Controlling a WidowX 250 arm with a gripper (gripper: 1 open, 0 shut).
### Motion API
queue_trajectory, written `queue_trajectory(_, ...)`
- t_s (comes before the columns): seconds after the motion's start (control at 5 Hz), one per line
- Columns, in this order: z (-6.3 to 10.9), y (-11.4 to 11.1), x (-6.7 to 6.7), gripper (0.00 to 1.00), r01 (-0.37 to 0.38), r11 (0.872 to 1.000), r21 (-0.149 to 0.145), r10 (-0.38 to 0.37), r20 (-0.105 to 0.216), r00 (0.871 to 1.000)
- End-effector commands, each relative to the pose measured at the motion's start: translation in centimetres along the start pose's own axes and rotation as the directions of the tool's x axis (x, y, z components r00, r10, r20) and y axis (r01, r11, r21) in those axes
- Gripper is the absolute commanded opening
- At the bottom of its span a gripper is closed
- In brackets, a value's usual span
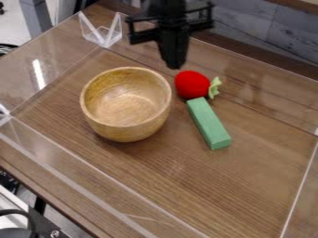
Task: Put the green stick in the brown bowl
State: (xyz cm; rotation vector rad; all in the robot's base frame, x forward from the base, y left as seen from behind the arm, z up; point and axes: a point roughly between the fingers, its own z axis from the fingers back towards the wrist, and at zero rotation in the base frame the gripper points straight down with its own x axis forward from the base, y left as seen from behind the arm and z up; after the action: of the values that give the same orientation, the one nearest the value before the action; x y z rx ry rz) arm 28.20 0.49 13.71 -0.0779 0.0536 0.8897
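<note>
The green stick (209,123) lies flat on the wooden table, to the right of the brown bowl (125,102) and just below a red strawberry-like toy (191,85). The bowl stands upright with nothing inside it. My gripper (174,59) hangs above the table behind the bowl and up-left of the strawberry toy. It points downward, its jaws are shut and nothing is between them. It is well away from the green stick.
A clear acrylic wall (44,61) rings the wooden table (187,186). A small clear plastic stand (102,31) sits at the back left.
</note>
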Motion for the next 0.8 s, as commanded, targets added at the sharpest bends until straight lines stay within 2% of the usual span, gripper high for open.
queue_trajectory(0.0,0.8,-0.6,-1.7,0.00,-0.007,1.000,-0.026,0.008,0.041,0.999)
queue_trajectory(0.4,0.7,2.1,-0.6,0.00,-0.006,1.000,-0.021,0.006,0.033,0.999)
queue_trajectory(0.6,0.1,1.8,-1.1,0.00,-0.093,0.995,-0.027,0.094,0.035,0.995)
